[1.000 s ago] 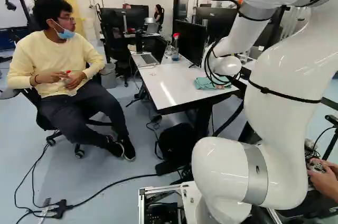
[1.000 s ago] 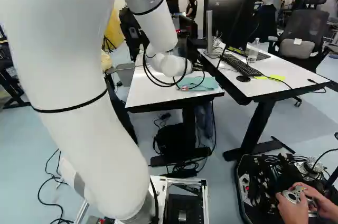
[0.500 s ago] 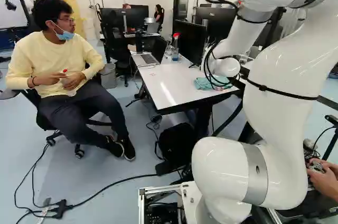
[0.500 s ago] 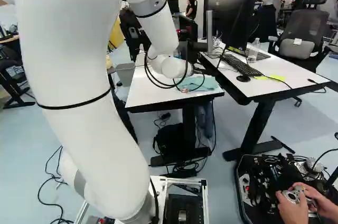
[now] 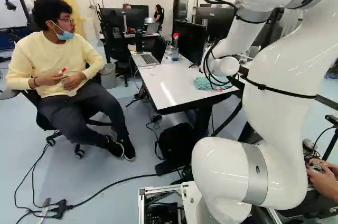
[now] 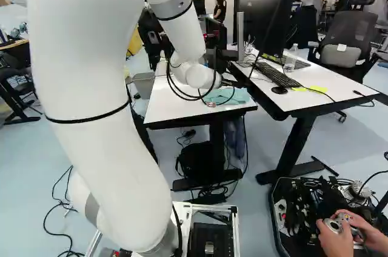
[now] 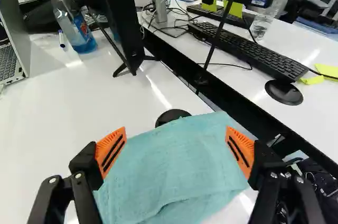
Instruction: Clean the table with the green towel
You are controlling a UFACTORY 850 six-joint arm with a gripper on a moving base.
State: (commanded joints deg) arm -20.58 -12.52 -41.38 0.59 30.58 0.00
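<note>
Green towel (image 7: 174,166) on white surface (image 7: 53,108), below and between fingers (image 7: 110,152), reaching ahead of tips. Fingers wide open, gripping nothing; can't tell if tips touch cloth. Towel teal, folded in layers, lightly creased, flat-ish, far edge at black disc (image 7: 170,115).

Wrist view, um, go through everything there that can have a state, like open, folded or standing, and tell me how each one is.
gripper: open, fingers wide apart
green towel: folded in layers, ungripped
laptop: open
bottle with blue liquid: upright, partly filled
clear bottle: upright, contents cannot be told
black monitor beyond the towel: upright, screen on or off cannot be told
</note>
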